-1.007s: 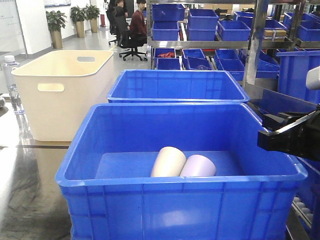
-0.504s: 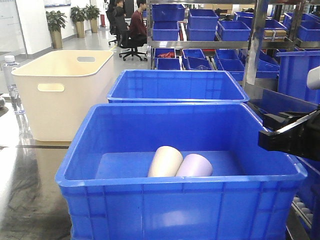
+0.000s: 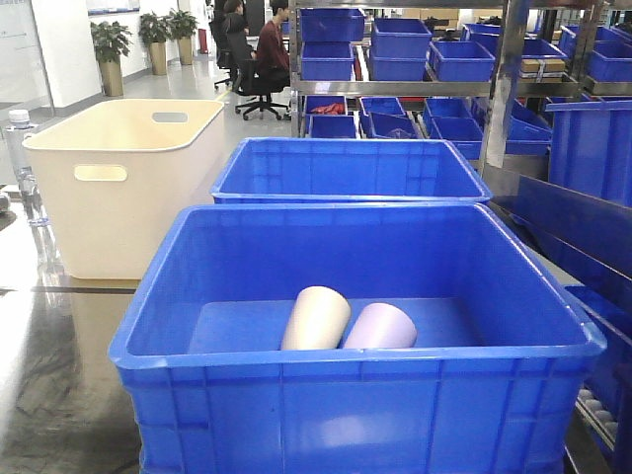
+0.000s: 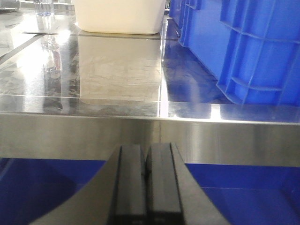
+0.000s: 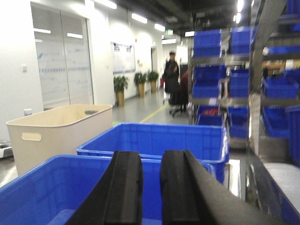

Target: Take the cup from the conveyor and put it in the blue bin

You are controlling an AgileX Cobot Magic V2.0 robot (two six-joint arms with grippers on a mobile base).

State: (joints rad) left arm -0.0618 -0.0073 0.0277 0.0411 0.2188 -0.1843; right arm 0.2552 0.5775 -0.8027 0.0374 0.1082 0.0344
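The blue bin (image 3: 355, 415) stands nearest in the front view. A cream cup (image 3: 316, 318) and a lilac cup (image 3: 380, 327) lie on their sides on its floor, touching. My right gripper (image 5: 151, 161) is slightly open and empty, held above the bin's near part (image 5: 42, 187); it is out of the front view. My left gripper (image 4: 146, 154) is shut and empty, low in front of the steel table edge (image 4: 150, 136). The conveyor is at the front view's right edge.
A second blue bin (image 3: 351, 168) stands behind the first. A cream tub with slot handles (image 3: 118, 188) is at the left. Steel shelves with small blue crates (image 3: 415, 59) fill the back right. A water bottle (image 3: 20, 148) stands far left.
My right gripper, seen at the front view's right edge before, has left that view. The two cups in the bin have rolled slightly left.
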